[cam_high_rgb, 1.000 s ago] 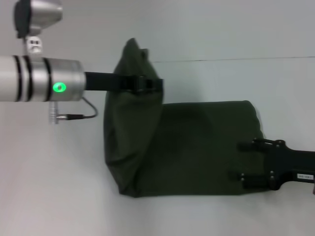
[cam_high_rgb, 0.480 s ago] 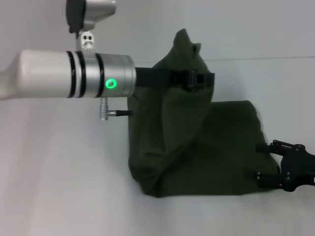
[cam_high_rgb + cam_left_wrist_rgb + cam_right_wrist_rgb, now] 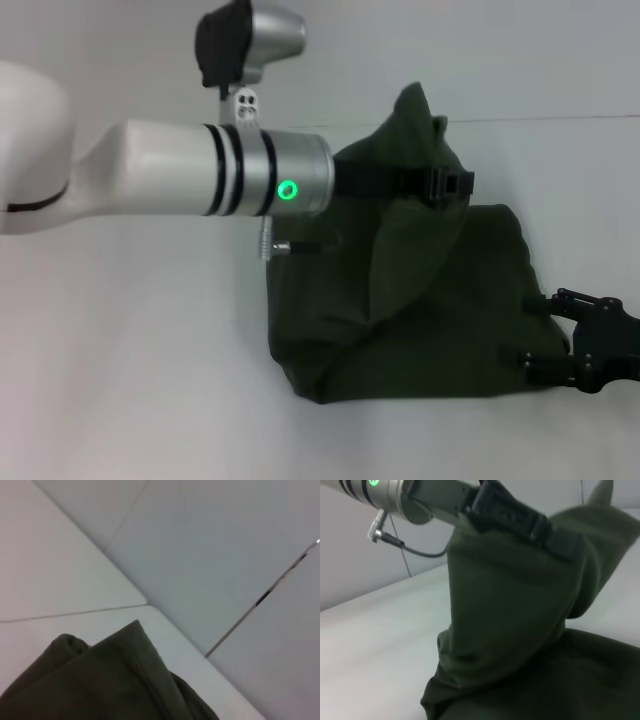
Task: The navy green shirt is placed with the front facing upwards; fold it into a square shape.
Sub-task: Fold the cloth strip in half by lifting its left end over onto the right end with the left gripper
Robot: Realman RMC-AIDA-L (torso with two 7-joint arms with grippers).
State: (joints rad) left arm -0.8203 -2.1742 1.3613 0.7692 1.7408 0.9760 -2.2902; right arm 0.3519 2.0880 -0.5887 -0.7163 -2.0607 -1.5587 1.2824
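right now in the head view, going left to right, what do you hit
left arm's white and silver wrist with the green light → left gripper holding up a fold of the navy green shirt → right gripper at the shirt's right edge

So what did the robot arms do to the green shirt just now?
The left gripper, shut on a bunched-up part of the navy green shirt, carried that part toward the robot's right, folding it over the rest. The right gripper pulled back a little toward the shirt's right edge. The lower layer of the shirt stayed flat on the table.
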